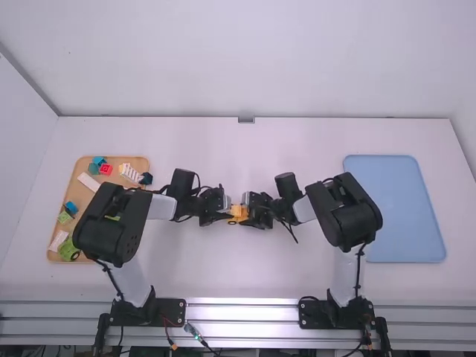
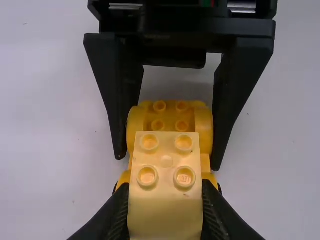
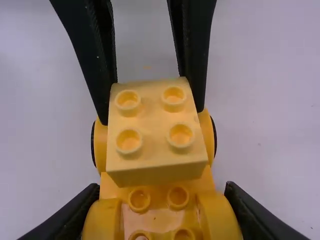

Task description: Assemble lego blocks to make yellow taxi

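Note:
In the high view, my left gripper (image 1: 223, 213) and my right gripper (image 1: 251, 214) meet from opposite sides at the yellow car body (image 1: 239, 211) near mid-table. My left gripper (image 2: 165, 202) is closed around a pale yellow two-by-two brick (image 2: 166, 210) over one end of the body. The right wrist view has that brick (image 3: 155, 132) above the wheeled end, four studs up; whether it is fully seated cannot be told. My right gripper (image 3: 162, 207) grips the rounded fenders of the deeper yellow body (image 3: 162, 217) at its other end.
At the far left, a wooden tray (image 1: 82, 161) holds loose blocks in blue, red, green and white, partly under the left arm. A blue tray (image 1: 398, 208) lies on the right side of the white table (image 1: 238, 271).

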Robot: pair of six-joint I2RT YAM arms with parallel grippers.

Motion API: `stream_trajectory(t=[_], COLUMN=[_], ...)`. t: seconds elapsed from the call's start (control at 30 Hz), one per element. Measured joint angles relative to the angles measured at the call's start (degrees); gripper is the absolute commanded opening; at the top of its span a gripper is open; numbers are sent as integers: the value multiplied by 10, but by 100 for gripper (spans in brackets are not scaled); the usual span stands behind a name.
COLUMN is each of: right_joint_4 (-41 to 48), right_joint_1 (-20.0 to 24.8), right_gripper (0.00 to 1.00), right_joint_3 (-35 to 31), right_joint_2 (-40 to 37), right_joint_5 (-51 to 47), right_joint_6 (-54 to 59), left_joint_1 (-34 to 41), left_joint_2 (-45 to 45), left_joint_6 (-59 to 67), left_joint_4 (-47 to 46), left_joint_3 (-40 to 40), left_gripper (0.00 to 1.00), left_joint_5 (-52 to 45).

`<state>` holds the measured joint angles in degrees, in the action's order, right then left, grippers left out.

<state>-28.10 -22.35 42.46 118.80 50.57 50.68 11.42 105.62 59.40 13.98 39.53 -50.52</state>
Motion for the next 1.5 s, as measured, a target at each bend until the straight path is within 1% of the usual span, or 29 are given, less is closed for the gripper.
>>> stream_trajectory(t=[0.2, 0.5, 0.8, 0.97, 1.0, 1.03, 1.07, 1.13, 1.27, 1.5], right_joint_4=[0, 0, -1, 0, 0, 0, 0, -1, -2, -2], right_joint_1=[0, 0, -1, -1, -1, -1, -2, -2, -1, -1], right_gripper=[41, 42, 42, 42, 43, 43, 43, 44, 45, 46], right_joint_3=[0, 0, 0, 0, 0, 0, 0, 0, 0, 0], right_joint_2=[0, 0, 0, 0, 0, 0, 0, 0, 0, 0], right_joint_5=[0, 0, 0, 1, 1, 1, 1, 0, -2, -2], right_joint_6=[-2, -1, -1, -1, -1, -1, -2, -1, -1, -2], left_joint_1=[0, 0, 0, 0, 0, 0, 0, 0, 0, 0], left_joint_2=[0, -1, -30, -31, -31, -31, -31, -31, -31, -31], left_joint_6=[2, 3, 2, 2, 2, 2, 2, 3, 2, 2], left_joint_4=[0, -11, -68, -71, -71, -71, -71, -72, -72, -53], left_joint_3=[3, 4, 5, 5, 5, 5, 5, 5, 5, 5], left_gripper=[2, 2, 2, 2, 5, 16, 43, 46, 57, 57], left_joint_5=[16, 15, 43, 45, 45, 45, 45, 47, 54, 48])
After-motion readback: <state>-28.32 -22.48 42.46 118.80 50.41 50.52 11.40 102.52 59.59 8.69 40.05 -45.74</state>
